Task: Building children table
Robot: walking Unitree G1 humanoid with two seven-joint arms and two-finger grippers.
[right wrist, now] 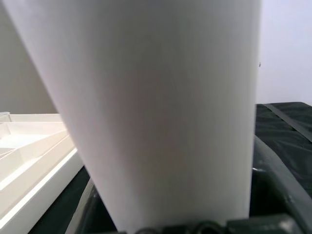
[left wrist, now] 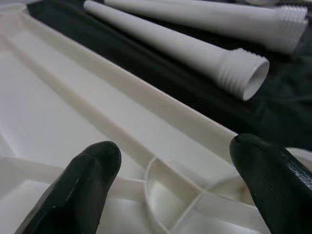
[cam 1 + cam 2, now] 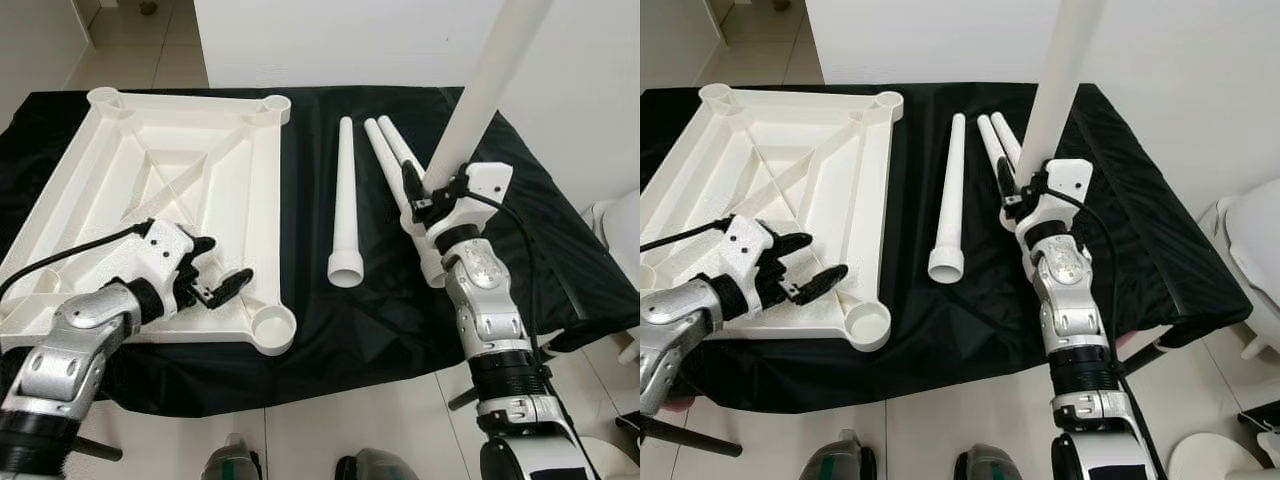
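Observation:
The white table top (image 3: 170, 170) lies upside down on the black cloth, with round leg sockets at its corners; the near right socket (image 3: 273, 327) is bare. My left gripper (image 3: 215, 275) hovers open over the top's near right part, just left of that socket. My right gripper (image 3: 425, 195) is shut on a white table leg (image 3: 480, 95), which stands nearly upright and runs out past the picture's top. Three more white legs lie on the cloth: one alone (image 3: 345, 205) and two side by side (image 3: 390, 150) behind my right gripper.
The black cloth (image 3: 560, 260) covers a low surface that ends at its near edge in front of me. A white wall stands behind, tiled floor (image 3: 350, 420) lies below. A white object (image 3: 615, 225) stands at the far right.

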